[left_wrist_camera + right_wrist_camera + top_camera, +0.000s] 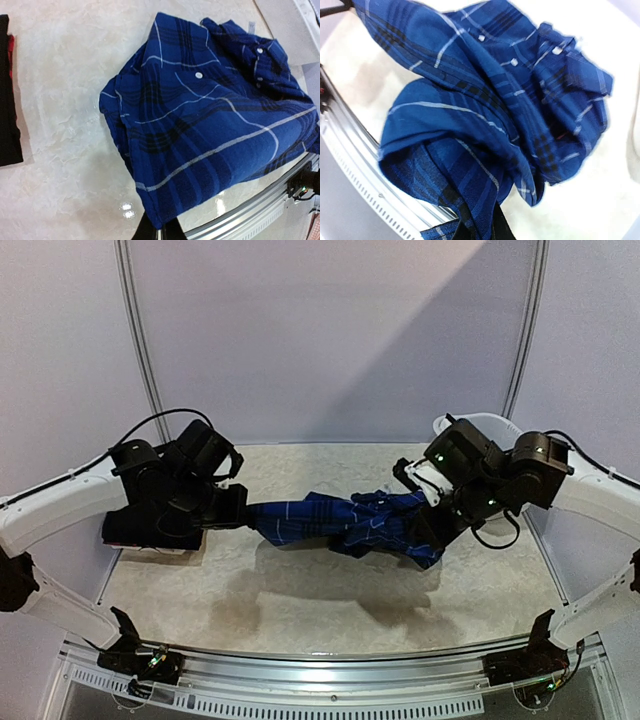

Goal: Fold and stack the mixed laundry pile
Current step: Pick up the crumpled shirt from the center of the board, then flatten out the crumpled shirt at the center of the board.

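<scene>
Blue plaid shirt point(340, 523) aloft over table point(300, 600)

Pale lavender panel walls point(330, 340), cream marbled tabletop point(300, 610), metal rail point(330, 665) along near edge, soft diagonal light

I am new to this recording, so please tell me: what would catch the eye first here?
The blue plaid shirt hangs stretched above the middle of the table, gripped at one end by the left gripper and at the other by the right gripper. At the table's left edge lies a black garment.

no legible text anywhere, blue plaid shirt point(210, 130) included
</scene>
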